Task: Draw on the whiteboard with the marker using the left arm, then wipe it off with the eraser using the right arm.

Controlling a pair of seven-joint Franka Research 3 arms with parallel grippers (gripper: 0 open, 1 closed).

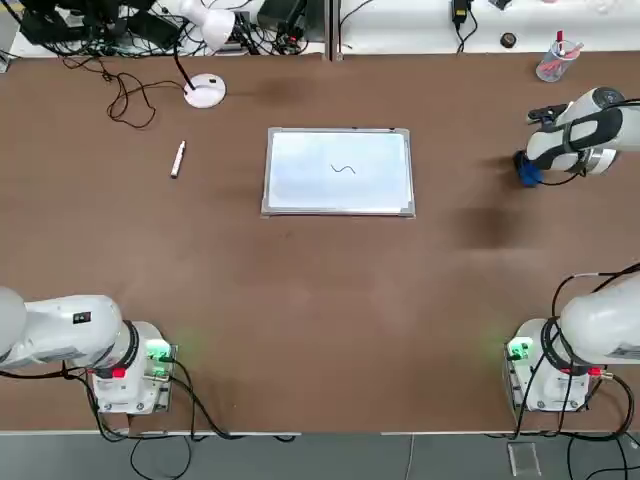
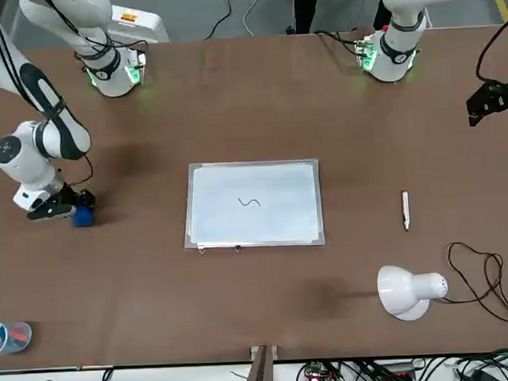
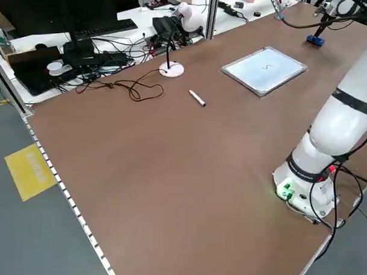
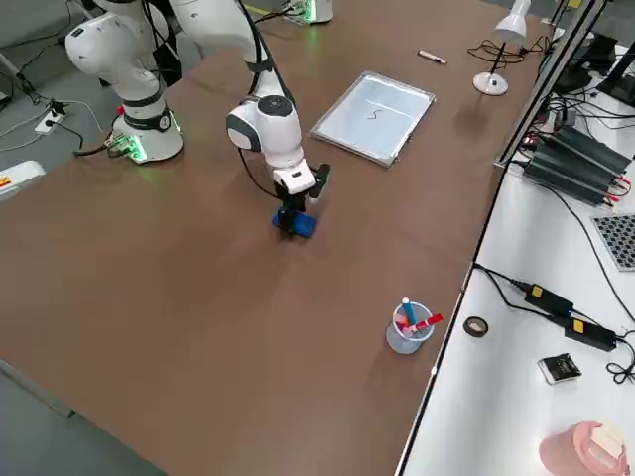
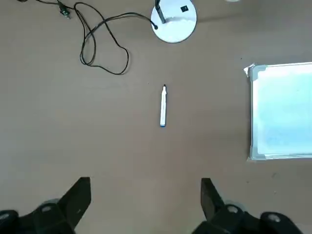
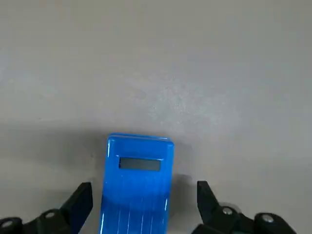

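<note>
A white lamp (image 1: 205, 91) with a tangled cord (image 1: 130, 100) is stood on the worktop (image 1: 330, 320); near the worktop's edge, a clear cup (image 4: 409, 332) is filled with red and blue items.

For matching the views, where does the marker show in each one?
Top: marker, left of the whiteboard.
Front: right of the whiteboard, above the lamp.
Left side: upper middle, left of the whiteboard.
Right side: near the top, right of center.
Left wrist: near center, left of the whiteboard.
Right wrist: not in it.
Shared landmark: the whiteboard, in all but the right wrist view.
</note>
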